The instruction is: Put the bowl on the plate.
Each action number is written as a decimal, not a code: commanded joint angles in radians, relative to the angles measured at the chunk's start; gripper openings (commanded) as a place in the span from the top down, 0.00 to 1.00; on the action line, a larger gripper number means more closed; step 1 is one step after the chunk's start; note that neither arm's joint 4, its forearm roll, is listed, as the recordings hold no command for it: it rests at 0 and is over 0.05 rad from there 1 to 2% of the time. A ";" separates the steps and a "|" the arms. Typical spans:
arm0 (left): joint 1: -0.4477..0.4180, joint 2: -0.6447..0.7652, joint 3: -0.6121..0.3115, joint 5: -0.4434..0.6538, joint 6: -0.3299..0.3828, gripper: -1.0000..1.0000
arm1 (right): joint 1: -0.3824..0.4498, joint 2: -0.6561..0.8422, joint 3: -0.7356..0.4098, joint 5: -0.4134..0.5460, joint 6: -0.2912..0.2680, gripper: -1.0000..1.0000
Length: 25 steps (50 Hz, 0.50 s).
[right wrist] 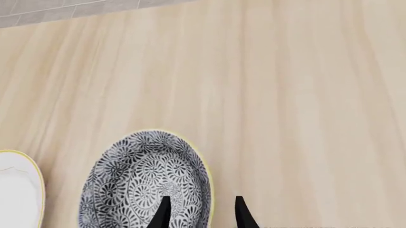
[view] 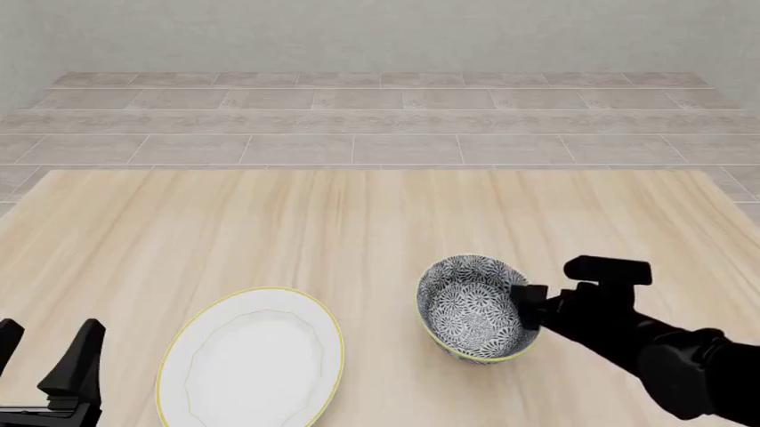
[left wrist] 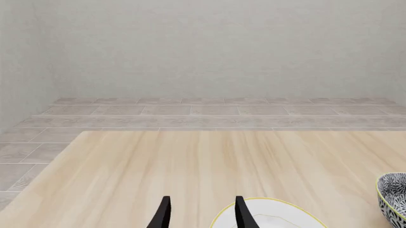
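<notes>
My right gripper [right wrist: 199,211] straddles the patterned blue-grey ceramic bowl's [right wrist: 142,183] rim, one finger inside, one outside, not visibly pinching yet; the gold-rimmed white plate [view: 252,362] waits beside it.

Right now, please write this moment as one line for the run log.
bowl: on table, right of plate, apart | right pincer: straddles bowl rim, one finger inside, one outside | left pincer: open, idle | placement: not done
</notes>
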 commanded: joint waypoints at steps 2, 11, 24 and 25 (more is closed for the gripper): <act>0.000 0.000 0.000 0.000 0.000 0.00 | 0.000 0.018 0.016 -0.030 0.013 0.00; 0.000 0.000 0.000 0.000 0.000 0.00 | 0.003 0.041 0.026 -0.060 0.024 0.00; 0.000 0.000 0.000 0.000 0.000 0.00 | 0.006 0.066 0.048 -0.105 0.046 0.00; 0.000 0.000 0.000 0.000 0.000 0.00 | 0.006 0.071 0.051 -0.112 0.048 0.00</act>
